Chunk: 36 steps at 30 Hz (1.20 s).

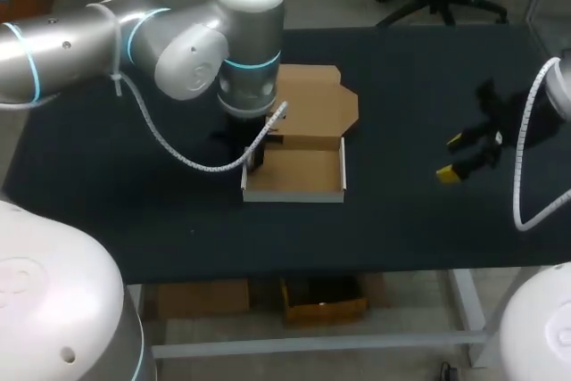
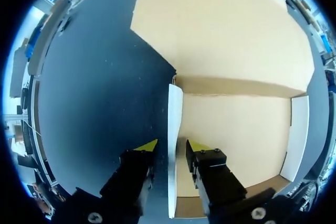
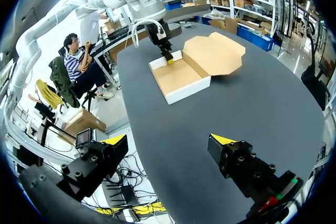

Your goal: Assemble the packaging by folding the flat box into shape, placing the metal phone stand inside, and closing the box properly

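My left gripper is straddling the side wall of the box, narrowly parted and not clearly pinching it, so closing off-centre is risking a buckled wall or a dragged box, while my right gripper is hanging wide open and empty, the box well ahead of it.

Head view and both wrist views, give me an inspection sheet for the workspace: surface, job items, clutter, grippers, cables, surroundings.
Surface: dark table.
Job's things: cardboard box folded into an open tray; its lid lies flat behind it; phone stand not seen.
Clutter: nothing seen.
Grippers: left gripper open, straddling the box's side wall; right gripper open, above bare table, apart from the box.
Cables: left arm's cable loops low beside the box; right arm's cable hangs above the table.
Surroundings: a seated person, stacked shelves, an office chair, boxes under the table.
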Available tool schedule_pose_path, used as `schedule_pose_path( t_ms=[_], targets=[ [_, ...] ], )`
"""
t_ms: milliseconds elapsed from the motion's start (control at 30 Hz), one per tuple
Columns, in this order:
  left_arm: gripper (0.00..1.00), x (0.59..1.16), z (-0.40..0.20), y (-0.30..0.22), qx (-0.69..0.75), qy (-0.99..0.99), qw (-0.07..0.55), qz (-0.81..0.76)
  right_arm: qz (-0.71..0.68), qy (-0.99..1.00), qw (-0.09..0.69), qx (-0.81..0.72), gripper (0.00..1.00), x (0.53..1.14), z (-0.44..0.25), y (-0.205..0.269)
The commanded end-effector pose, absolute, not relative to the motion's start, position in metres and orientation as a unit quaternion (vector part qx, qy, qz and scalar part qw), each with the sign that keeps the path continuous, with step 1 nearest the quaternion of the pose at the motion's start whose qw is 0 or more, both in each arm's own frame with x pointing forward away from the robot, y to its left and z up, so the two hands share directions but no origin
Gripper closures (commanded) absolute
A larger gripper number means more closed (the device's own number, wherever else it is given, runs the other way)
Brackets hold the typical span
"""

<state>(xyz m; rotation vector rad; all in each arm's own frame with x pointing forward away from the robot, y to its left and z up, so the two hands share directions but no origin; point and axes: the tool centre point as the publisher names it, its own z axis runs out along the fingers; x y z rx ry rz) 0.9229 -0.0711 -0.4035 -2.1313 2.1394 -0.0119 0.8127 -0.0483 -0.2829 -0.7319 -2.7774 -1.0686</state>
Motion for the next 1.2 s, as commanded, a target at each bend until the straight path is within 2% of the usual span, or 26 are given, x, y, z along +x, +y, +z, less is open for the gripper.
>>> schedule_pose_path(
  t_ms=[33, 200, 233, 300, 533, 733, 833, 900, 1200],
  targets=[
    [0.52, 0.918, -0.4, -0.063, -0.702, 0.71, 0.039, -0.029, -0.35, -0.905, 0.043, -0.238, 0.0, 0.816, -0.284, -0.049],
    [0.46, 0.915, -0.395, -0.062, -0.701, 0.711, 0.023, -0.052, -0.347, -0.905, 0.045, -0.242, 0.0, 0.818, -0.286, -0.048],
    [0.42, 0.914, -0.394, -0.062, -0.7, 0.712, 0.017, -0.056, -0.347, -0.905, 0.046, -0.243, 0.0, 0.818, -0.286, -0.048],
    [0.29, 0.913, -0.391, -0.062, -0.699, 0.712, 0.013, -0.065, -0.346, -0.905, 0.047, -0.244, 0.0, 0.819, -0.287, -0.048],
    [0.2, 0.909, -0.382, -0.059, -0.69, 0.716, -0.026, -0.102, -0.345, -0.904, 0.049, -0.247, 0.0, 0.821, -0.289, -0.047],
    [0.16, 0.904, -0.373, -0.054, -0.673, 0.724, -0.052, -0.141, -0.345, -0.903, 0.05, -0.249, 0.0, 0.823, -0.29, -0.047],
    [0.1, 0.9, -0.367, -0.049, -0.658, 0.731, -0.067, -0.166, -0.346, -0.903, 0.049, -0.251, 0.0, 0.823, -0.29, -0.048],
    [0.01, 0.896, -0.362, -0.047, -0.648, 0.736, -0.071, -0.183, -0.347, -0.902, 0.049, -0.251, 0.0, 0.824, -0.29, -0.048],
    [0.0, 0.882, -0.345, -0.041, -0.607, 0.758, -0.072, -0.227, -0.348, -0.902, 0.042, -0.253, 0.0, 0.827, -0.288, -0.051]
  ],
)
